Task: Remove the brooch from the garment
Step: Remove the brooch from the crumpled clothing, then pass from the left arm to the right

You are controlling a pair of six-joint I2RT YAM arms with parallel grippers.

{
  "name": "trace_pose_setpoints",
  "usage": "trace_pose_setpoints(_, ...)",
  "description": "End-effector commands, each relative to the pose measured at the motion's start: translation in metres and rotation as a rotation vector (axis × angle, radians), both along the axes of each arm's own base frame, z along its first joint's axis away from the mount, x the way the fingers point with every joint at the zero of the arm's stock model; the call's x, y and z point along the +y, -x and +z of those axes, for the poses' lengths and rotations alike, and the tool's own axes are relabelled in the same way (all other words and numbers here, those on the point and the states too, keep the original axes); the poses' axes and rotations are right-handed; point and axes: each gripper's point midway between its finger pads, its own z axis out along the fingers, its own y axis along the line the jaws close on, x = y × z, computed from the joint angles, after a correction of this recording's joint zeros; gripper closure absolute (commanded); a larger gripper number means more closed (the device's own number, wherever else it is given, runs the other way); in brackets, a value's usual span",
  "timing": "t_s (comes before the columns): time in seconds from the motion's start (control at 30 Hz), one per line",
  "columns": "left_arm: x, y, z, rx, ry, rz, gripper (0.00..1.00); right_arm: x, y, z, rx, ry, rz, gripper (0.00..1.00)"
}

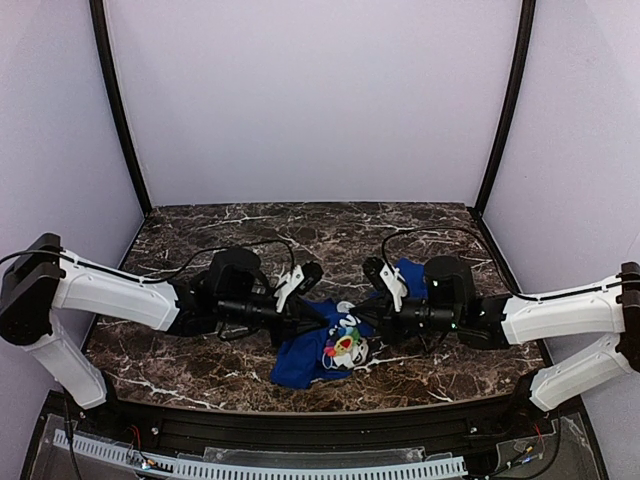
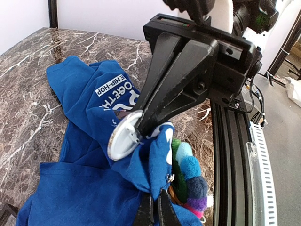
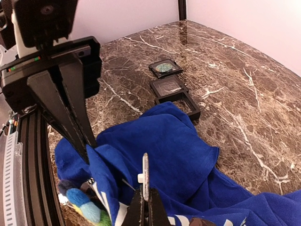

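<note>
Blue garment point(image 1: 295, 365) lies bunched at lower centre on the marble tabletop point(image 1: 200, 225). Coming in from the left, the left gripper point(image 1: 310, 324) is clamped on a cloth fold. The brooch point(image 1: 343, 347) sits just right of it, off the cloth. The right gripper point(image 1: 362, 324) is clamped on a thin white disc point(image 2: 123, 140), likely the brooch's back. If the arms pull apart with the pin threaded through, the cloth could tear or the disc could slip free.

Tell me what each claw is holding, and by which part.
Left claw pinches a raised fold of the blue shirt beside the brooch. Right claw grips a white disc by its rim.
</note>
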Motion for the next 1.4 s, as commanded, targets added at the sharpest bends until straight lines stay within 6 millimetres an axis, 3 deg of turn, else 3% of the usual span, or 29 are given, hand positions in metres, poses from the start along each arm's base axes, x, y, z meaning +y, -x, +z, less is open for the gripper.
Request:
trace_pose_setpoints(0.0,0.0,-0.001,0.033,-0.073,0.076,0.01,0.99,-0.009,-0.002,-0.012,0.014,0.028,-0.049,1.0)
trace_pose_setpoints(0.23,0.003,-0.001,0.038,-0.089,0.096,0.018,0.99,-0.026,-0.012,-0.011,0.015,0.028,-0.166,1.0)
trace_pose_setpoints(0.4,-0.002,0.011,0.027,-0.061,0.081,-0.045,0.99,-0.038,-0.021,0.015,-0.011,-0.024,-0.26,1.0)
trace_pose_setpoints(0.5,-0.012,0.022,0.009,-0.041,0.029,-0.087,0.99,-0.042,-0.025,0.032,-0.032,-0.057,-0.291,1.0)
trace_pose_setpoints(0.6,-0.022,0.03,0.009,-0.029,0.034,-0.123,0.99,-0.039,-0.02,0.046,-0.049,-0.093,-0.254,1.0)
trace_pose_setpoints(0.7,-0.029,0.04,0.014,-0.046,0.049,-0.152,0.99,-0.023,0.004,0.06,-0.064,-0.153,-0.084,1.0)
trace_pose_setpoints(0.77,-0.029,0.039,0.018,-0.066,0.053,-0.141,0.92,-0.015,0.023,0.067,-0.072,-0.194,0.03,1.0)
trace_pose_setpoints(0.83,-0.025,0.033,0.016,-0.088,0.042,-0.102,0.72,-0.01,0.038,0.07,-0.068,-0.21,0.124,1.0)
trace_pose_setpoints(0.87,-0.023,0.031,0.019,-0.1,0.045,-0.088,0.55,-0.009,0.043,0.071,-0.069,-0.214,0.151,1.0)
trace_pose_setpoints(1.0,-0.014,0.028,0.024,-0.126,0.046,-0.051,0.22,-0.008,0.052,0.073,-0.072,-0.223,0.197,1.0)
trace_pose_setpoints(1.1,-0.004,0.026,0.027,-0.148,0.042,-0.02,0.09,-0.006,0.058,0.072,-0.061,-0.224,0.238,1.0)
trace_pose_setpoints(1.27,0.011,0.029,0.05,-0.197,0.089,0.009,0.05,0.002,0.068,0.066,-0.034,-0.208,0.31,1.0)
trace_pose_setpoints(1.37,0.015,0.033,0.059,-0.206,0.111,0.0,0.22,0.007,0.074,0.065,-0.025,-0.206,0.352,1.0)
